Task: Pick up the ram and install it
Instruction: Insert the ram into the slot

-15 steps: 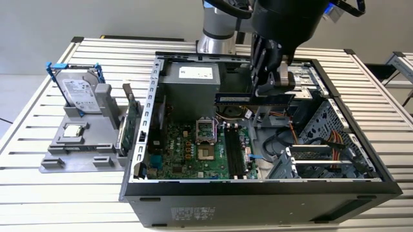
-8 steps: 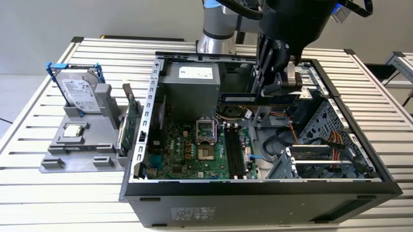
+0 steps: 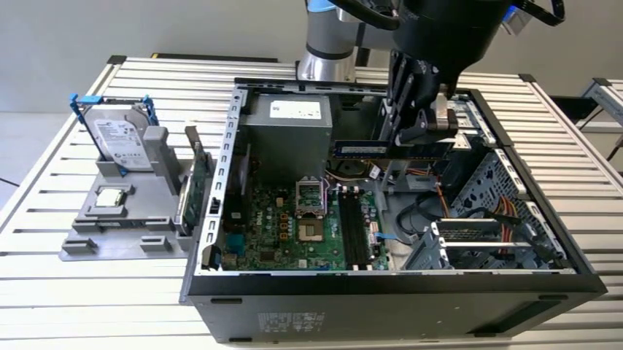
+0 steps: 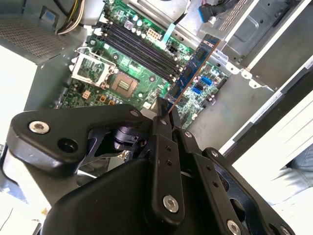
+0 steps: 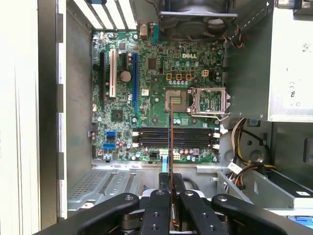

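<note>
The gripper (image 3: 430,141) pinches the ram (image 3: 387,149) near its middle, its fingers (image 4: 164,142) pressed onto the flat faces. The ram hangs roughly level above the motherboard (image 3: 282,226), clear of it, inside the open case (image 3: 389,281). In the first wrist view the ram (image 5: 171,142) shows edge-on, crossing over the motherboard's black slots (image 5: 190,131)
</note>
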Controlling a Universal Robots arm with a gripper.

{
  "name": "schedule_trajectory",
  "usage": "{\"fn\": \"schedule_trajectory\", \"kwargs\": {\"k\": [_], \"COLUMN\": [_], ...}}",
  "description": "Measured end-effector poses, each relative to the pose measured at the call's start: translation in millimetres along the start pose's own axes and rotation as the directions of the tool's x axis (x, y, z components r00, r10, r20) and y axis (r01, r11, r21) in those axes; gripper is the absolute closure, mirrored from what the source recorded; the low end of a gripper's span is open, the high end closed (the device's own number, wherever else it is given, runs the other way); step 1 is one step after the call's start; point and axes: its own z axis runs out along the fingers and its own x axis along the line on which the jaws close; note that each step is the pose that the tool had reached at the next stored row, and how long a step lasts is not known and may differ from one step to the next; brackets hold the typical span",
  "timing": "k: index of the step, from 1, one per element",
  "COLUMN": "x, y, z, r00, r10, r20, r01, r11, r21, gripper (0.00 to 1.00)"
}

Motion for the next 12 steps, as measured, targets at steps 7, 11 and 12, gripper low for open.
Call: {"fn": "schedule_trajectory", "kwargs": {"k": [7, 11, 12], "x": [-0.1, -2.0, -3.9], "y": [0.1, 1.4, 1.6], "z": [0.0, 0.0, 0.0], "r00": [1.0000, 0.9999, 0.9999], "r10": [0.007, 0.014, 0.015], "r20": [0.0000, 0.0000, -0.0001], "r01": [-0.007, -0.014, -0.015], "r11": [1.0000, 0.9999, 0.9999], "r21": [0.0000, 0.0000, 0.0000], "gripper": [1.00, 1.00, 1.00]}}
